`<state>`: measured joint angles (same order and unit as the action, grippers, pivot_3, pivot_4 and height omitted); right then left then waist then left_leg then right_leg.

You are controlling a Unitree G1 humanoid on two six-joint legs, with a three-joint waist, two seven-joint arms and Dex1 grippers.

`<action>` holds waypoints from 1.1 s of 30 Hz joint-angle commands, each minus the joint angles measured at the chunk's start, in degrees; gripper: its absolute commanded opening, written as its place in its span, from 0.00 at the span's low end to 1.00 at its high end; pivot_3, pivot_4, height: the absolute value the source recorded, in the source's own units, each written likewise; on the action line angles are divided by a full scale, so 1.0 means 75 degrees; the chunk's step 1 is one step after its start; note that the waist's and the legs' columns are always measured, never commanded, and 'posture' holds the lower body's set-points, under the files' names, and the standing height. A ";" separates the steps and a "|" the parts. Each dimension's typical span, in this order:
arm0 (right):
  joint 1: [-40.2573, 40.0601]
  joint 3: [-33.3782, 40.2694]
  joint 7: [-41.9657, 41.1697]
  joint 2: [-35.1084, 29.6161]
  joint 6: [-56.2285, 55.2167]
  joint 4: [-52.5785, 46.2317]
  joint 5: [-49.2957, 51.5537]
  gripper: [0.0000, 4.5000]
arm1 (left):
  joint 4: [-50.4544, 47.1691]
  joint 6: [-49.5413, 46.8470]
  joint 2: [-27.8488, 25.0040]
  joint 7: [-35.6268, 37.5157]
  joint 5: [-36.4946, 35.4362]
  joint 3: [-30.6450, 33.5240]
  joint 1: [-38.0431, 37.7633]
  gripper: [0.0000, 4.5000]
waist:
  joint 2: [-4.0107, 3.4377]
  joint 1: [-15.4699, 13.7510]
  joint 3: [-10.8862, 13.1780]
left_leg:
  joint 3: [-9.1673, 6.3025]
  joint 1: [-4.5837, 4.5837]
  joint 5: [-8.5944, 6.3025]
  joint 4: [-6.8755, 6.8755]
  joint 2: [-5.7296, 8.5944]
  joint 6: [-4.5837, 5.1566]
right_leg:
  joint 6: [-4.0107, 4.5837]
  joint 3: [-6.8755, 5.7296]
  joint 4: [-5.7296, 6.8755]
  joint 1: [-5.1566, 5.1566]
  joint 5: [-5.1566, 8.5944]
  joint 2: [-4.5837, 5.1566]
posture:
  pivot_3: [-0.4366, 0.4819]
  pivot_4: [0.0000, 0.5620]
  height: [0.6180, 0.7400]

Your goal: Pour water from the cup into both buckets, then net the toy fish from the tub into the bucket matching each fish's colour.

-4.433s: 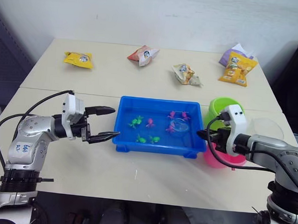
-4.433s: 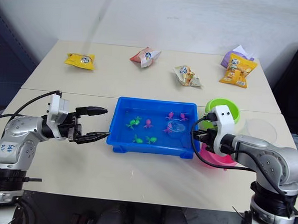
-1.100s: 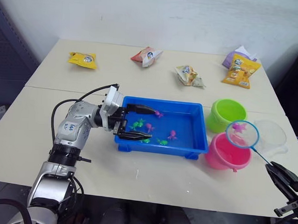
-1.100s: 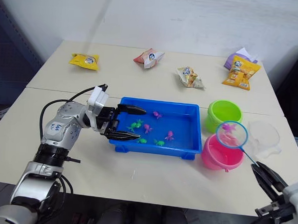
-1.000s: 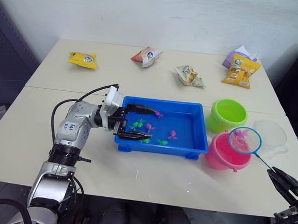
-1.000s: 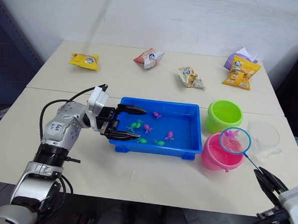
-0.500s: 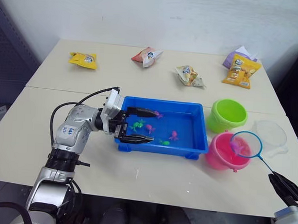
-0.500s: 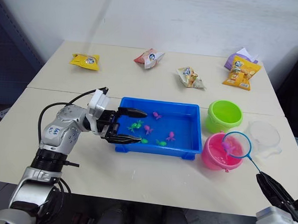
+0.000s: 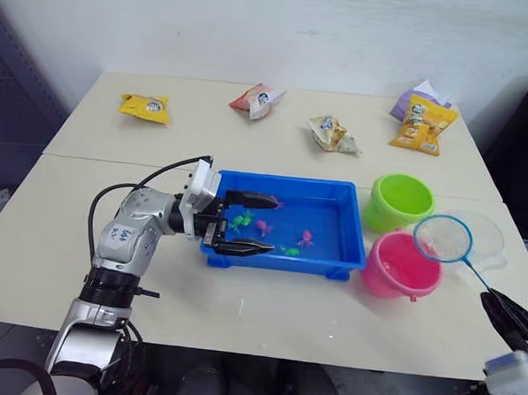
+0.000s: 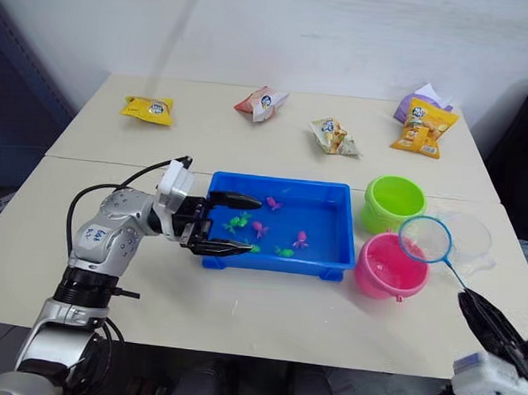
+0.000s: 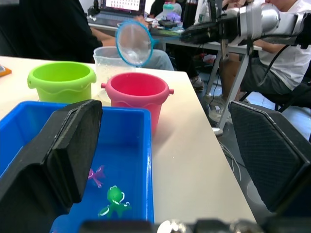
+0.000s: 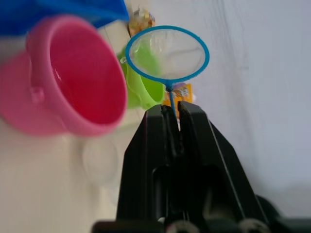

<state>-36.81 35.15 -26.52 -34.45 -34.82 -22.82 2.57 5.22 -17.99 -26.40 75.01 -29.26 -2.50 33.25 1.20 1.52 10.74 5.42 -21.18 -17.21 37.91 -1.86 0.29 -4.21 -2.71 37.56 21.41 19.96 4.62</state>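
The blue tub (image 9: 278, 262) holds water and several toy fish, pink ones (image 9: 305, 238) and green ones (image 9: 239, 219). My left gripper (image 9: 274, 224) is open at the tub's left end, one finger over the water and one along the front rim. To the tub's right stand the green bucket (image 9: 396, 203) and the pink bucket (image 9: 400, 267). My right gripper (image 9: 491, 300) is shut on the thin handle of the net (image 9: 443, 239). The blue hoop is empty and hangs just right of and above the pink bucket. The clear cup (image 9: 490, 234) stands behind the hoop.
Several snack bags lie along the table's far side: a yellow one (image 9: 145, 107), a red and white one (image 9: 256, 98), a pale one (image 9: 331, 133), and a yellow and purple pair (image 9: 421, 113). The table's right edge runs close by the cup.
The net carried a pink fish, dipped over the pink bucket, and now hangs empty, lifted slightly to the right. My left gripper stayed open at the tub.
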 commanded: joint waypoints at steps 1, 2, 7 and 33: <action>0.0601 -0.0348 -0.0458 -0.0794 0.1792 -0.0890 0.1180 0.00 | 0.0027 0.0381 -0.0261 0.0008 -0.0001 0.0371 -0.0112 0.99 | -0.0001 0.0050 0.0000 | 0.0003 0.0006 -0.0003 0.0000 0.0000 0.0006 | 0.0000 0.0002 0.0000 -0.0004 0.0000 0.0002 | 0.48 0.27 0.98; 0.0924 -0.0587 -0.0541 -0.1018 0.2350 -0.1048 0.1465 0.00 | 0.0003 0.0472 -0.0364 0.0089 0.0031 0.0375 -0.0194 0.99 | 0.0000 0.0044 0.0000 | 0.0004 0.0008 -0.0004 0.0000 -0.0002 0.0007 | 0.0000 0.0001 0.0001 -0.0003 0.0000 0.0003 | 0.48 0.27 0.98; 0.3228 -0.2299 -0.1240 -0.2365 0.5002 -0.1178 0.1753 0.00 | -0.0082 0.0723 -0.1137 0.0115 0.0132 0.0823 -0.0790 0.99 | -0.0002 0.0045 0.0000 | -0.0002 0.0002 -0.0006 -0.0003 -0.0007 0.0001 | 0.0007 -0.0005 0.0007 0.0011 0.0004 0.0002 | 0.48 0.27 0.98; 0.7796 -0.6334 -0.3988 -0.3364 0.7024 0.0517 -0.1574 0.00 | -0.1198 0.0817 -0.1612 -0.0753 -0.0130 0.1539 -0.2532 0.99 | -0.0004 0.0003 0.0003 | -0.0016 -0.0043 -0.0023 -0.0002 0.0006 0.0021 | 0.0004 -0.0037 -0.0027 0.0025 0.0002 0.0033 | 0.48 0.27 0.98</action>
<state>21.19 -13.04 -54.30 -58.41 16.41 -17.24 -8.55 -1.81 -12.91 -38.57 69.54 -28.87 7.54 14.86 1.17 1.55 10.76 5.29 -21.50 -17.38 37.89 -1.82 0.45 -4.18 -2.99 37.36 21.60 19.98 4.86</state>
